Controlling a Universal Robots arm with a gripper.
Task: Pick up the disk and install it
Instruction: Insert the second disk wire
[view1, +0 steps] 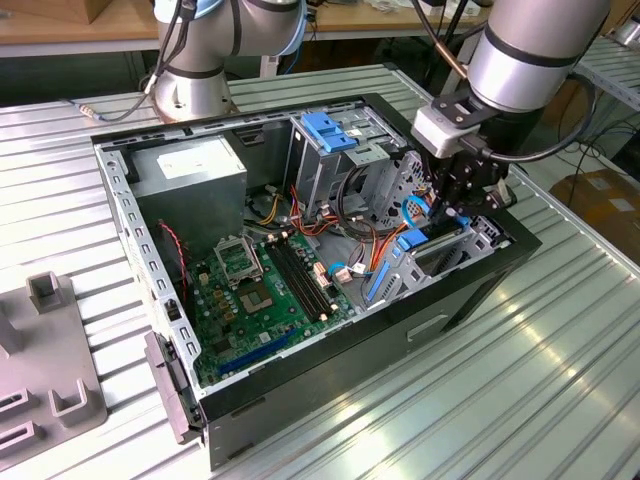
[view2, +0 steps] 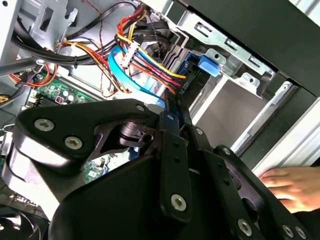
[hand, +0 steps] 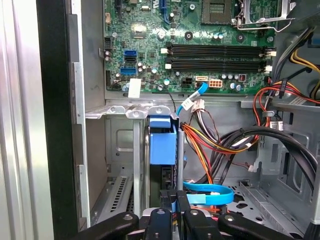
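The disk (hand: 163, 142) stands on edge in the drive bay at the case's front corner, and its blue carrier end faces the first wrist view. In the exterior view its blue rail (view1: 412, 240) shows low in the bay, on the exterior view's right side of the open computer case (view1: 480, 290). My gripper (hand: 173, 200) reaches down into that bay with its fingers (hand: 161, 207) drawn close on the disk's near edge. In the exterior view the gripper (view1: 452, 205) reaches into the bay. The blue tab (view2: 209, 65) lies just beyond the fingertips in the second wrist view.
The green motherboard (view1: 260, 290) lies in the case's middle, with bundled cables (hand: 220, 140) beside the bay. A blue bracket (view1: 325, 130) tops the grey drive cage. A person's hand (view2: 292, 182) rests outside the case. A grey fixture (view1: 50, 390) sits on the exterior view's left.
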